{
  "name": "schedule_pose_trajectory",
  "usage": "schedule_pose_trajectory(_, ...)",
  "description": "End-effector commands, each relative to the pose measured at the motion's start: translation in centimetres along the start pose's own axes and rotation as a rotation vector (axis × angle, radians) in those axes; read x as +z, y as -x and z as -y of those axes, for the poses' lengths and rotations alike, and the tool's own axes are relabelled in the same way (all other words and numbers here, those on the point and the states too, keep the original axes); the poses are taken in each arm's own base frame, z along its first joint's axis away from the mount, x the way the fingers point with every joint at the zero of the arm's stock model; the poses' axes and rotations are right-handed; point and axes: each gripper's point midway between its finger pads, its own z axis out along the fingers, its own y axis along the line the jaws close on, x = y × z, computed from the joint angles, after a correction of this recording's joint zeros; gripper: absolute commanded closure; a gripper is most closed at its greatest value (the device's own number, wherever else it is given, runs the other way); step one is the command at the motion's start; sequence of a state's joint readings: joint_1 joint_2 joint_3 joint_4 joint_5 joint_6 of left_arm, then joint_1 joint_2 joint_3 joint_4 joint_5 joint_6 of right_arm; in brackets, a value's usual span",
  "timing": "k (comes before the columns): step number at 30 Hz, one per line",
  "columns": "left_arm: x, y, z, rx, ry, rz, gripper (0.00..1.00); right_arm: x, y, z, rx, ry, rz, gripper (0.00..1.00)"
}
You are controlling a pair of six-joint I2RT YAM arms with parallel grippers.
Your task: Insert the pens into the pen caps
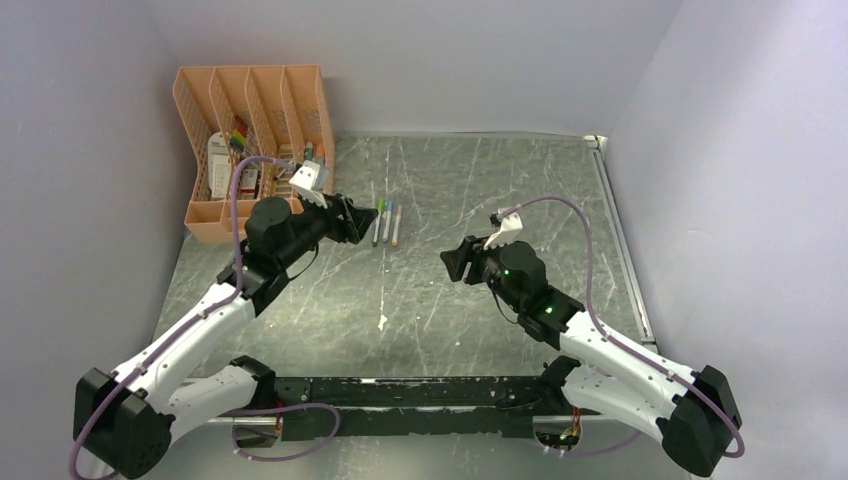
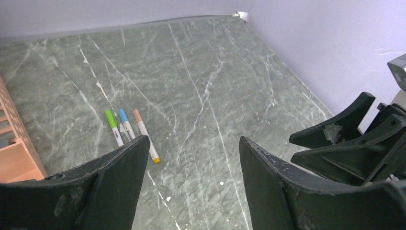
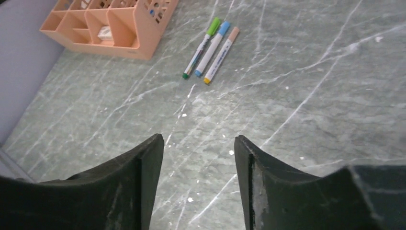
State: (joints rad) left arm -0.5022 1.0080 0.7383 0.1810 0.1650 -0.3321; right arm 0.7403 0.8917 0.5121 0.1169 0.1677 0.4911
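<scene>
Top external: pens [image 1: 387, 222] side by side, at three o'clock of left gripper [image 1: 362, 218];
Left gripper: wide, empty;
Right gripper [image 1: 455, 262]: wide, empty;
Risk: closing on one pen may knock its neighbours

The left arm [image 1: 190, 340] and right arm [image 1: 620, 362] are white moulded links with black joint housings, each with a looping lilac cable [image 1: 234, 200], green lights [image 1: 507, 270] on the right wrist, and the left end effector [image 2: 194, 143] and right end effector [image 3: 198, 141] have scuffed black wedge-shaped fingers [image 2: 110, 187].
</scene>
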Motion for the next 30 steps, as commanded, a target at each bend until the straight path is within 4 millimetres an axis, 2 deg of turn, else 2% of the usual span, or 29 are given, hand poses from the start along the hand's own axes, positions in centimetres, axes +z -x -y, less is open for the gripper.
schedule_pose_trajectory(1,-1.0,1.0,0.1,-0.007,0.019,0.027,0.2,-0.4,0.4,1.4,-0.017,-0.065,0.029,0.42)
schedule_pose_trajectory(9,-1.2,0.6,-0.4,-0.006,0.039,0.038,0.21,-0.8,0.3,1.9,-0.034,-0.086,0.027,0.4)
schedule_pose_trajectory(13,-0.8,0.3,-1.3,-0.011,0.089,0.02,0.12,-1.1,0.5,2.4,-0.052,-0.104,0.038,0.39)
schedule_pose_trajectory(17,-0.9,0.3,-2.3,-0.042,0.153,0.032,0.12,-1.4,1.0,2.6,-0.071,-0.116,0.052,0.37)
schedule_pose_trajectory(22,-0.8,0.7,-2.4,-0.049,0.168,0.028,0.12,-1.8,1.6,2.6,-0.076,-0.121,0.063,0.37)
schedule_pose_trajectory(26,-1.3,0.9,-2.3,-0.042,0.171,0.023,0.12,-1.8,1.0,2.7,-0.07,-0.116,0.057,0.37)
schedule_pose_trajectory(30,-1.7,1.4,-2.4,-0.043,0.177,0.052,0.12,-1.4,1.0,1.8,-0.079,-0.069,0.048,0.35)
